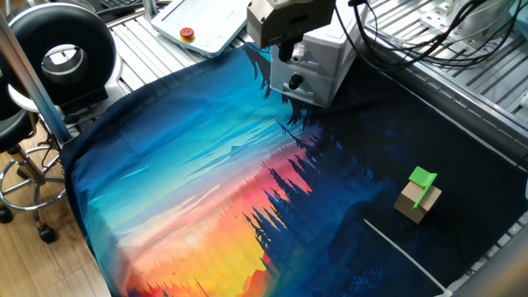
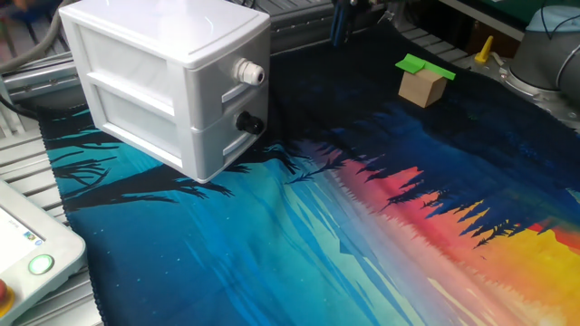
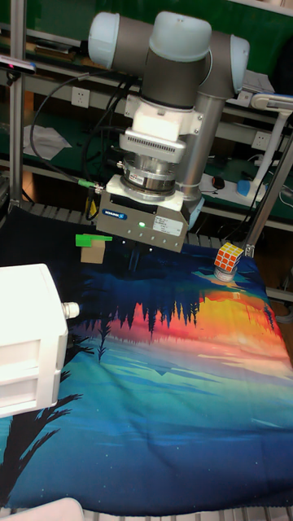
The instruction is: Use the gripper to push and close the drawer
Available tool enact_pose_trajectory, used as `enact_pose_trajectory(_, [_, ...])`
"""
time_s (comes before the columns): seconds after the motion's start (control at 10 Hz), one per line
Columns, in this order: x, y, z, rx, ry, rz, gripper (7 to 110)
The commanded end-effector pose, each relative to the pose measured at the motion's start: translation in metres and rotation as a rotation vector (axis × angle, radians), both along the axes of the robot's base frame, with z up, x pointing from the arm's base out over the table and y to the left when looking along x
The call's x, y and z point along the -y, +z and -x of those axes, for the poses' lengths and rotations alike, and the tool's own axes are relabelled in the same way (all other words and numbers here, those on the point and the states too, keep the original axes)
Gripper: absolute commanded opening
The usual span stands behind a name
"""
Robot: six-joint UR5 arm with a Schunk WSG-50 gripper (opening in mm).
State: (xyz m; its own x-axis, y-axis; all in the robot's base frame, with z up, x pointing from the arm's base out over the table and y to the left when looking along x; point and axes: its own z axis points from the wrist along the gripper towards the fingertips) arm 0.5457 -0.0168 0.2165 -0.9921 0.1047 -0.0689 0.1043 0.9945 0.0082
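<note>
The white cabinet [image 2: 154, 86] stands on the printed cloth. Its upper drawer [image 2: 228, 89] carries a round silver knob [image 2: 246, 71]; below it is a drawer with a dark knob [image 2: 249, 122]. Both fronts look about level with each other. In the tall view the cabinet [image 3: 28, 346] is at the left, with the knob [image 3: 72, 309] pointing right. My gripper [image 3: 134, 260] hangs above and to the right of the knob, apart from it, its dark fingers together with nothing between them. In one fixed view the gripper [image 1: 285, 56] overlaps the cabinet's [image 1: 322, 62] top left.
A tan block with a green piece [image 1: 421, 196] sits on the dark part of the cloth, well away from the cabinet. A colour cube [image 3: 228, 259] stands at the cloth's far right edge. A teach pendant [image 1: 206, 25] lies on the slatted metal table. Black cables [image 1: 412, 41] trail behind the cabinet.
</note>
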Motion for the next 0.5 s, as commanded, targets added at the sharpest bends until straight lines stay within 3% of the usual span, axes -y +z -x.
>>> enact_pose_trajectory(0.0, [-0.0091, -0.0017, 0.0028, -0.023, 0.129, -0.023, 7])
enact_pose_trajectory(0.4, [-0.0069, -0.0048, 0.0092, -0.056, 0.120, -0.024, 7])
